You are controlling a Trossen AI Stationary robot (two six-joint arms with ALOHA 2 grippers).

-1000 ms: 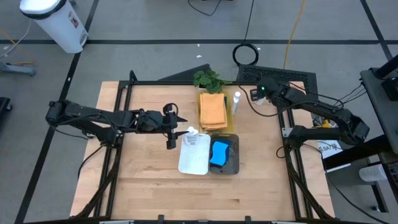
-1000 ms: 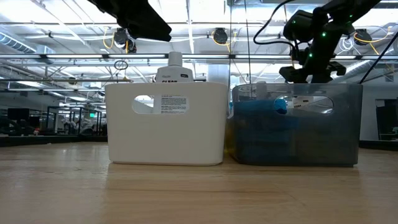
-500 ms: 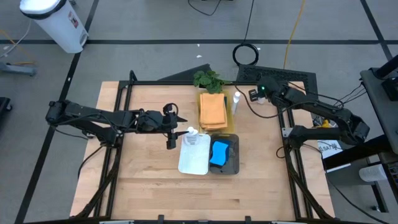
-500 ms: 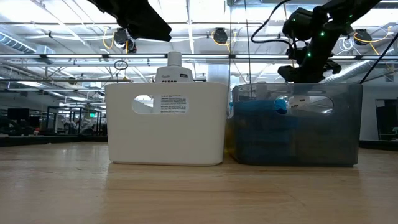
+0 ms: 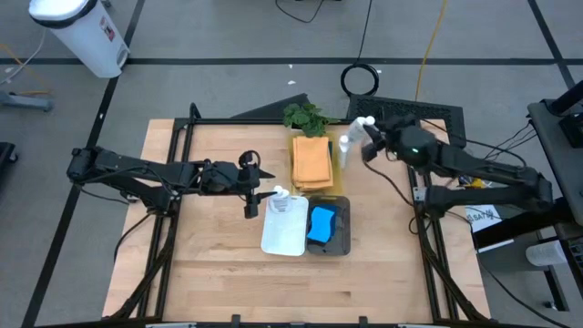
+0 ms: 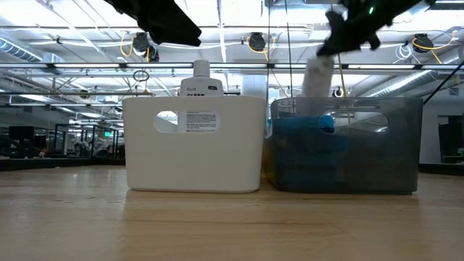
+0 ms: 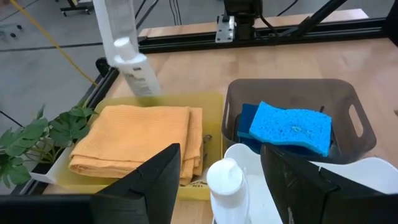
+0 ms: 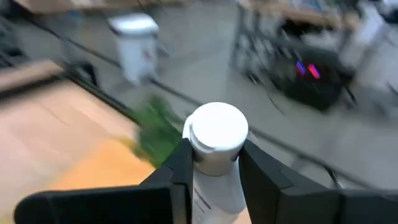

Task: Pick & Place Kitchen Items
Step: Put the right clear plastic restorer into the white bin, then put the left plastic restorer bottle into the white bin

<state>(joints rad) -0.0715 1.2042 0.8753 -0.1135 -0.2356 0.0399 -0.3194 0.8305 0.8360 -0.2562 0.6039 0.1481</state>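
My right gripper [image 5: 366, 137] is shut on a white capped bottle [image 5: 353, 135], above the table's far side, right of the orange-tan cloth [image 5: 311, 164] that lies folded on a yellow tray. The bottle also shows in the low view [image 6: 317, 76] and the left wrist view [image 7: 127, 50]. My left gripper [image 5: 251, 187] is open beside the white bin [image 5: 284, 228]. Its fingers hover above and just short of the cap of a second white bottle [image 7: 227, 180], which stands in that bin, and do not touch it. Blue sponges [image 5: 322, 223] lie in the dark grey bin [image 5: 343, 239]. My right gripper pinches the bottle's upper body just below its cap [image 8: 214, 171] between its two fingers [image 8: 180, 168]. The fingers come slanting down from the table's right side. The bottle hangs tilted below the gripper [image 6: 348, 29], lifted clear of the table, cap uppermost.
A leafy green plant [image 5: 305, 117] sits at the far edge behind the tray. The two bins stand side by side in the table's middle. Bare wood [image 5: 209, 264] lies left and in front of the bins. Black frame rails [image 5: 173, 210] run along the table's sides.
My right gripper has gone toward the table's left edge and up, lifting the white bottle from where it stood to the right of the yellow tray. The bottle, upright before, is now tipped and clear of the table.
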